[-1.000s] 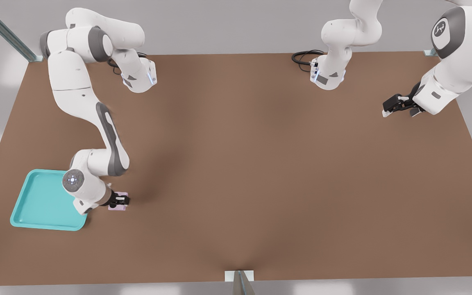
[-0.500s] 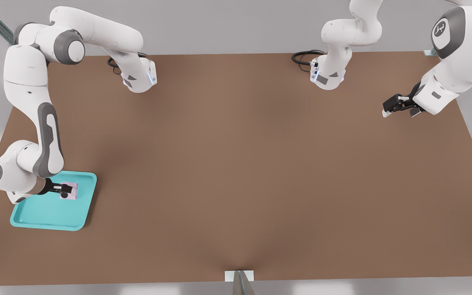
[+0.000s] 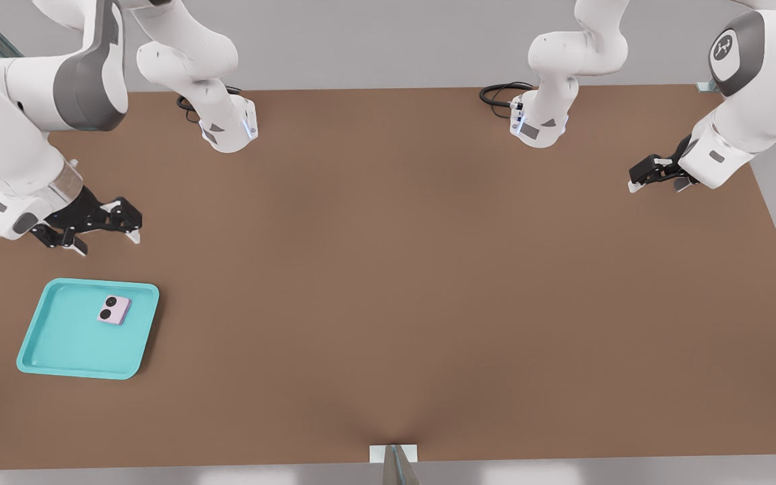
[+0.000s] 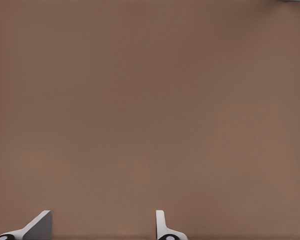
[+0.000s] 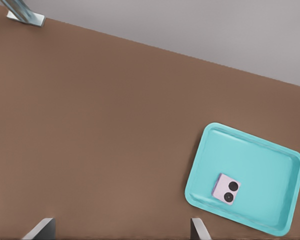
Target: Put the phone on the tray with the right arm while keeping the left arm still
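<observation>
The pale pink phone (image 3: pixel 114 310) lies flat inside the turquoise tray (image 3: pixel 58 343), lenses up, near the tray's far right corner in the front view. In the right wrist view the phone (image 5: pixel 226 189) rests in the tray (image 5: pixel 270 170) with nothing touching it. My right arm's gripper (image 3: pixel 108 241) hangs raised above the table, beyond the tray's far edge at the front view's left. Its fingers stand open and hold nothing; its fingertips (image 5: pixel 44 228) show well apart.
The brown table (image 3: pixel 388 269) spreads wide to the front view's right of the tray. Both arm bases (image 3: pixel 226 128) stand at the far edge with a black cable (image 3: pixel 499 94). A metal bracket (image 3: pixel 393 455) sits at the near edge.
The gripper carried the phone from the table beside the tray to over the tray, let it go there, then opened and rose away toward the far left. The phone now lies free in the tray.
</observation>
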